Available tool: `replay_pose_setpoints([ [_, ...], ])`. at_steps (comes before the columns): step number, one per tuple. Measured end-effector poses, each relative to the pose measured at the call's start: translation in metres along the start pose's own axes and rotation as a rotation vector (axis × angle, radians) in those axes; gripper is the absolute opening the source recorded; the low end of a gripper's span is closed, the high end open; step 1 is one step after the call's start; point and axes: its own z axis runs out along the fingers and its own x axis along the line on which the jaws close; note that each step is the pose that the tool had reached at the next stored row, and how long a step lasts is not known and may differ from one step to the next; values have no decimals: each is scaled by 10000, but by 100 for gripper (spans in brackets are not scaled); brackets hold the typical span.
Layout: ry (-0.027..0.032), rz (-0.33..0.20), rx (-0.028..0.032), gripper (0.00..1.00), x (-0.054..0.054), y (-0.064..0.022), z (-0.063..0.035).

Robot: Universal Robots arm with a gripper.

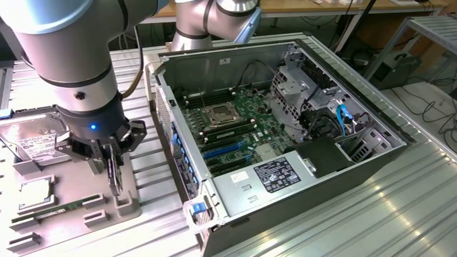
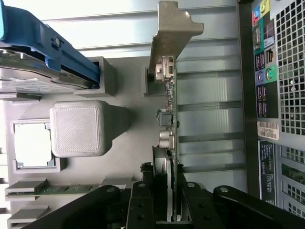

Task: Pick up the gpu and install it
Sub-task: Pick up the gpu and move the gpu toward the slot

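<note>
Green circuit card with a silver end bracket, the gpu, stands on edge over the grey plastic tray, clenched in our black tool. We note a ribbed metal table strip between the tray and the open black computer case. We cannot read the case's white sticker.

End effector clamps gpu edge-on; grey tray in bkgd.
</note>
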Motion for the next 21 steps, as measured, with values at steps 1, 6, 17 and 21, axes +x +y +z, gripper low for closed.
replay_pose_setpoints([
  [1,0,0,1,28,0,1,-20],
  [6,1,-27,1,28,1,3,-60],
  [17,10,-248,3,28,2,9,-211],
  [21,11,-258,3,28,2,10,-243],
])
